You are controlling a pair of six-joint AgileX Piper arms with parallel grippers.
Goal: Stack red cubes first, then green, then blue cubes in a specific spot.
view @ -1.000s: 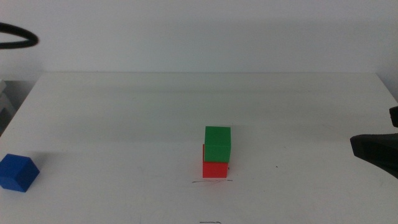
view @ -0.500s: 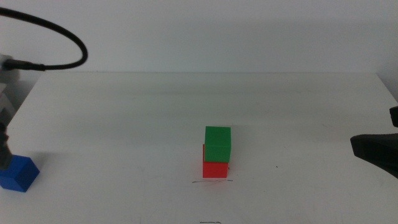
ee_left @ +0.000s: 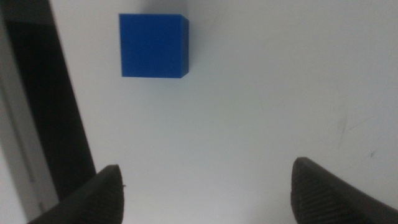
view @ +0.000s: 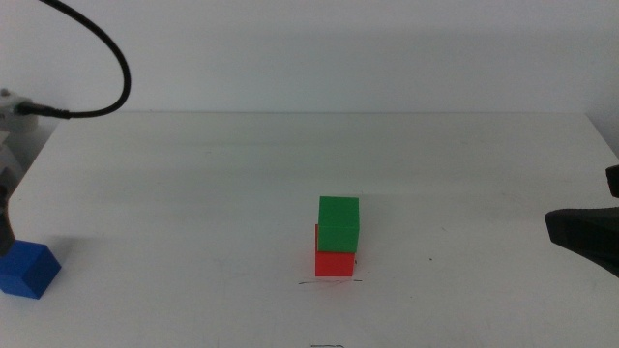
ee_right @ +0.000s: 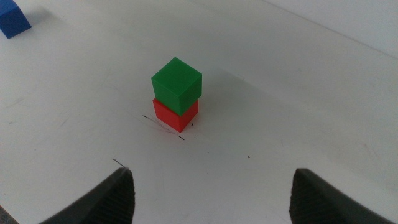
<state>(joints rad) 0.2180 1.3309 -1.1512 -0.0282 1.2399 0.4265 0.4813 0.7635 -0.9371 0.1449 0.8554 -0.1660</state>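
Observation:
The green cube [view: 338,222] sits on the red cube [view: 335,263], a little askew, at the faint scribbled line [view: 329,282] of the specific spot on the white table. Alone near the table's left edge lies the blue cube [view: 26,269]. My left gripper [ee_left: 205,194] hangs open above the table, and the blue cube [ee_left: 153,45] lies ahead of its jaws, untouched. The right gripper [ee_right: 217,194] is open and empty, held back at the right side, facing the green cube [ee_right: 177,84] and red cube [ee_right: 177,116].
The left arm [view: 5,224] and its black cable [view: 114,58] stand at the table's left edge [ee_left: 59,112]. The right gripper's dark body [view: 582,238] shows at the right edge. White tabletop lies between the blue cube and the stack.
The left arm has come into view at the left edge, just above the blue cube, and its cable reaches further into view. The cubes and the right gripper have not moved.

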